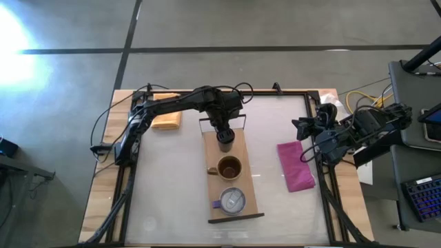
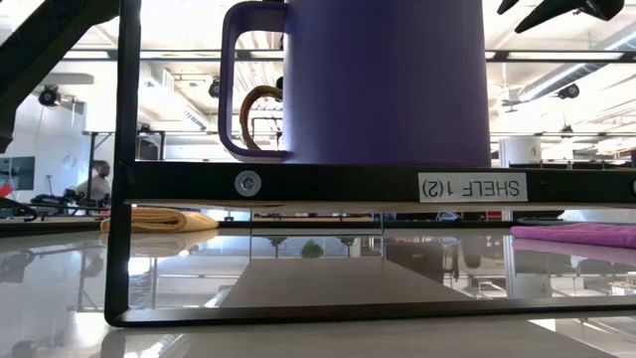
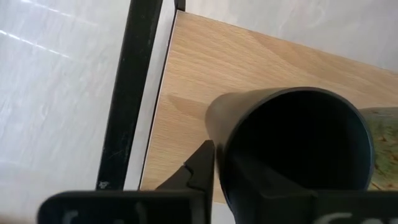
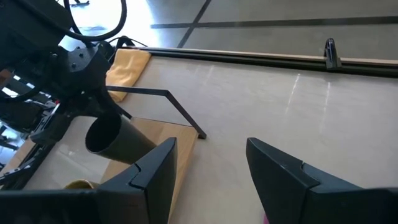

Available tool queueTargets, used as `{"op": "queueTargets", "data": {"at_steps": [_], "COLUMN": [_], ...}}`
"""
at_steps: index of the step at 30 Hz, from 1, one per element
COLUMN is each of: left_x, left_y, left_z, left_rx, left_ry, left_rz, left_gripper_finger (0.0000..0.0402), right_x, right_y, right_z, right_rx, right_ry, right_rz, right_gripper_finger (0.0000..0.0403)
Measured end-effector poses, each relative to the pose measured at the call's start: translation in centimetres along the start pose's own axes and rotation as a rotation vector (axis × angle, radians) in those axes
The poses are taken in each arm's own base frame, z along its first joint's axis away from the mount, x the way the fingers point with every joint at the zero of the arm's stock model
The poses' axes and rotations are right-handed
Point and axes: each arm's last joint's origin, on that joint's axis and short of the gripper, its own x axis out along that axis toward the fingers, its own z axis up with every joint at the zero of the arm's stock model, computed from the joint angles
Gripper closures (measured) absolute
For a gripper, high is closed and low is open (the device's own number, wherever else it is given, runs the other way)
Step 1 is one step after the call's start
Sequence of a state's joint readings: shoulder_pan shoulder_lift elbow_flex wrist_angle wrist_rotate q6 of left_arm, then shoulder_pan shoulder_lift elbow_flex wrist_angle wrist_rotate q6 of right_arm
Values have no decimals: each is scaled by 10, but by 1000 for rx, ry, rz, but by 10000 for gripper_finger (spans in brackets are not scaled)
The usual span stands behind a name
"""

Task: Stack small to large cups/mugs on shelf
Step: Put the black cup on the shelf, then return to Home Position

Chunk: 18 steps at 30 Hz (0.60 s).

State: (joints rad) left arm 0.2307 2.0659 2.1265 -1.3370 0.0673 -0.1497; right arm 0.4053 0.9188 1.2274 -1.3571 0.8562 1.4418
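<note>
The light-wood shelf (image 1: 242,180) runs from the table's far side toward its near edge. On it stand the brown handled mug (image 1: 229,167) and, nearer, the purple mug, which fills the low view (image 2: 388,80). My left gripper (image 1: 224,131) is over the shelf's far end, shut on the small black cup (image 1: 225,142), which stands upright. My right gripper (image 4: 211,149) waits open at the table's right side (image 1: 300,127), above the magenta cloth's far end. My left gripper (image 3: 224,165) holds the black cup by its rim (image 3: 217,146). One finger (image 3: 200,169) is outside the wall and the other seems to reach inside the mouth. The fingers come from above. The cup (image 4: 118,140) stands upright on the board's far end; its base is hidden.
An orange cloth (image 1: 167,114) lies at the table's far left, a magenta cloth (image 1: 296,165) to the right of the shelf. The shelf's dark metal frame (image 2: 318,184) stands at its ends. White table surface shows on both sides of the shelf. Cables and a keyboard lie beyond the right edge.
</note>
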Motion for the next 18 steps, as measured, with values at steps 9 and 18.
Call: {"op": "queueTargets", "data": {"at_steps": [9,18], "left_x": [-1,-30], "left_y": [-1,-1], "left_z": [0,-5], "left_rx": [3,4], "left_ry": [-4,-76], "left_rz": [-1,39], "left_gripper_finger": [333,321], "right_x": [0,0], "right_y": [0,0], "right_z": [0,0], "right_rx": [-1,0], "right_ry": [0,1], "right_rz": [0,1], "right_gripper_finger": [216,216]}}
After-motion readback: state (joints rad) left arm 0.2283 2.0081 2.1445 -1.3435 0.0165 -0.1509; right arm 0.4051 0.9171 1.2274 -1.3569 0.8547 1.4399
